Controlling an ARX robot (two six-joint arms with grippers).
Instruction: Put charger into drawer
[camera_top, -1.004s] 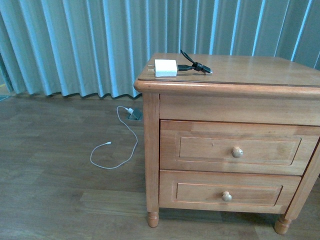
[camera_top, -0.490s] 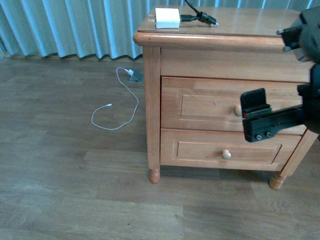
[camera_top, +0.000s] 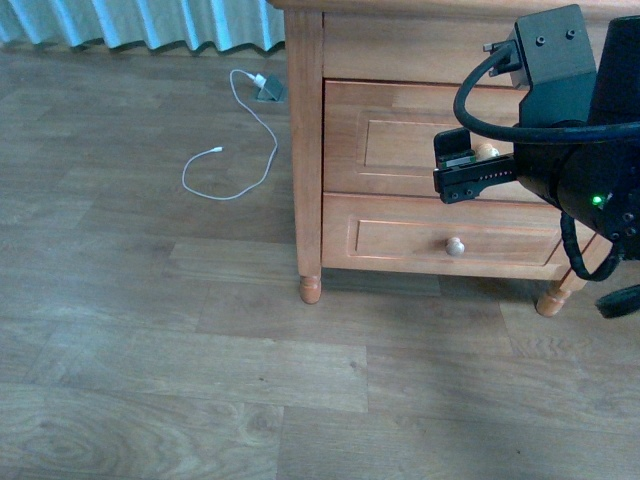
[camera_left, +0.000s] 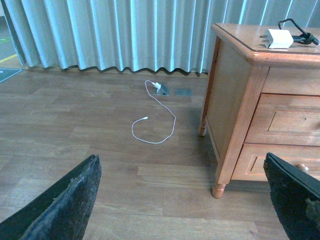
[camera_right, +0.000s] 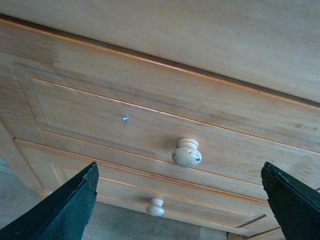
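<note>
Grey-brown plank flooring (camera_top: 200, 350) fills the foreground. Over it the left gripper (camera_left: 180, 157) hangs with its dark fingers (camera_left: 65, 200) spread wide, holding nothing. Farther on, a thin white cable (camera_top: 235, 165) lies looped on the planks, beside the nightstand (camera_top: 305, 150). The right gripper (camera_right: 180, 166) faces the nightstand's front, its fingers far apart and empty. The round pale knob (camera_right: 187, 154) of the drawer (camera_right: 100, 115) sits between them, and in the right wrist view neither finger touches it. That drawer is shut, as is the shorter lower drawer (camera_top: 400, 240) beneath it. The charger (camera_left: 278, 38) rests on the worktop (camera_left: 240, 37), near its edge, with its black cable (camera_left: 300, 36) lying just to the right of it. Pleated pale blue curtains (camera_left: 125, 35) hang at the back.
</note>
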